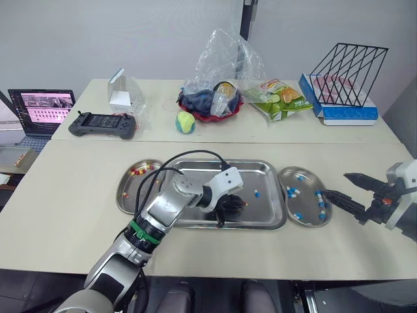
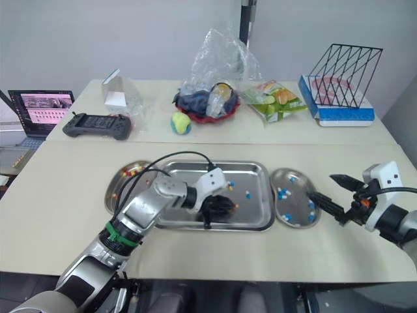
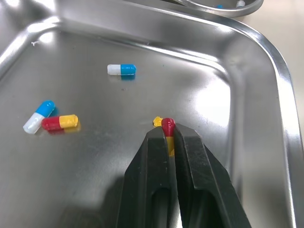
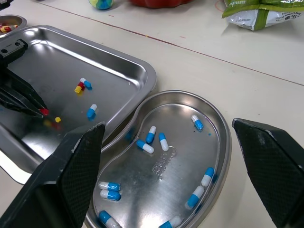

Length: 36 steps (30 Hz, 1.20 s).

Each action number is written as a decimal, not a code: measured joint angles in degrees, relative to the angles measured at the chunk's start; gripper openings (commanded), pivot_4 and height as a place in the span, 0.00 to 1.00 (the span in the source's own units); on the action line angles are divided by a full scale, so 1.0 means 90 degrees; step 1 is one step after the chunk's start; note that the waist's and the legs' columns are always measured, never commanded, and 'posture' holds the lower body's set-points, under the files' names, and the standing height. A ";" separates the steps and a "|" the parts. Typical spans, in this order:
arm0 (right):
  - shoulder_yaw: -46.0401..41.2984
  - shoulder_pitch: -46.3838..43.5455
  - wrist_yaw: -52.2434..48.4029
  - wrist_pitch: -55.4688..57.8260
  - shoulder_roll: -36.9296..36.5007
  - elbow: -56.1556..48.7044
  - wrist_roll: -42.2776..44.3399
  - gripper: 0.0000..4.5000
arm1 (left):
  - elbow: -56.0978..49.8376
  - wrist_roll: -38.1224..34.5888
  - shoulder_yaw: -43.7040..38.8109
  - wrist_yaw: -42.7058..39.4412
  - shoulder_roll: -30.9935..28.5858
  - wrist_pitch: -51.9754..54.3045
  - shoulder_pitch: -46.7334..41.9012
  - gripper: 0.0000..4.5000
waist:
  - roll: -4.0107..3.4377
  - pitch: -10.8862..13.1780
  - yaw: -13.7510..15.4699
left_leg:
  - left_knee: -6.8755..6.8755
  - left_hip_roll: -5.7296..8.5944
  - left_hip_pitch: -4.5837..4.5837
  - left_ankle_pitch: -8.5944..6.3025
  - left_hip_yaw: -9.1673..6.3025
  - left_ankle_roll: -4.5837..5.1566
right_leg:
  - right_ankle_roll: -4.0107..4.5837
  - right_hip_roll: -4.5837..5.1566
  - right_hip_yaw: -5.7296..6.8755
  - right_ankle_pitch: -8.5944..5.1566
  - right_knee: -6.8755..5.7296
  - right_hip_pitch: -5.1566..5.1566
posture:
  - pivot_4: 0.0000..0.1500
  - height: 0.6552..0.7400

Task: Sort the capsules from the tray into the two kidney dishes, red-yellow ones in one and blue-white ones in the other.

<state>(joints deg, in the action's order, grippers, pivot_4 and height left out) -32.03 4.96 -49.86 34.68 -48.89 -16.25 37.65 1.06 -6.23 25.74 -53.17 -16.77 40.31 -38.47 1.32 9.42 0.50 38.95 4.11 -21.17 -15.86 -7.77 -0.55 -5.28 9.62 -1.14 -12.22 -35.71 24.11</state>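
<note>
Pinching a red-yellow capsule (image 3: 167,125) low in the tray (image 3: 278,66), the left gripper (image 3: 170,135) should hold its narrow squeeze, lift straight up, then carry it to the left kidney dish (image 1: 121,195); the right gripper (image 1: 335,183) stands wide open.

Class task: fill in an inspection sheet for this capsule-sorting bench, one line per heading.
Surface: beige table, seam across the middle.
Job's things: tray holds loose capsules of both colours; left kidney dish has red-yellow, right kidney dish blue-white.
Clutter: game controller, ball, bagged bowl, snack packet, wire rack on the far side.
End effectors: left end effector shut on red-yellow capsule in tray; right end effector open beside right dish.
Cables: black cable loops above the tray.
Surroundings: laptop at left, grey wall.
</note>
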 measured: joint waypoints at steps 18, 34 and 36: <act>0.0693 -0.0972 -0.0630 -0.0020 -0.0150 0.0781 -0.0114 1.00 | -0.0017 -0.0979 -0.2786 -0.0431 -0.2872 0.0085 0.0872 0.01 | -0.0004 -0.0001 -0.0151 | -0.0009 -0.0004 0.0001 0.0000 -0.0001 0.0000 | 0.0000 -0.0002 0.0000 -0.0001 -0.0002 0.0008 | 1.00 1.00; 0.1001 -0.1407 -0.0971 -0.0205 -0.0203 0.1148 -0.0298 1.00 | 0.0206 -0.0899 -0.3017 -0.0358 -0.3490 -0.0170 0.1554 0.38 | -0.0004 0.0000 -0.0142 | -0.0013 -0.0005 -0.0001 -0.0001 -0.0002 0.0000 | 0.0000 -0.0001 0.0001 0.0000 -0.0003 0.0013 | 1.00 1.00; 0.1006 -0.1453 -0.0990 -0.0209 -0.0234 0.1192 -0.0305 1.00 | 0.0224 -0.0933 -0.3093 -0.0329 -0.3491 -0.0197 0.1554 0.51 | -0.0004 0.0000 -0.0143 | -0.0012 -0.0005 -0.0001 -0.0001 -0.0002 0.0000 | 0.0000 -0.0002 0.0001 0.0000 -0.0004 0.0014 | 1.00 1.00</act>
<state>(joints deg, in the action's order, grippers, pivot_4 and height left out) -22.98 -8.12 -58.76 32.80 -51.00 -5.52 34.90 3.08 -14.63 -2.09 -56.13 -48.19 38.54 -24.48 1.29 9.42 -0.79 38.84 4.06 -21.18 -15.86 -7.78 -0.55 -5.28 9.60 -1.13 -12.22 -35.74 24.23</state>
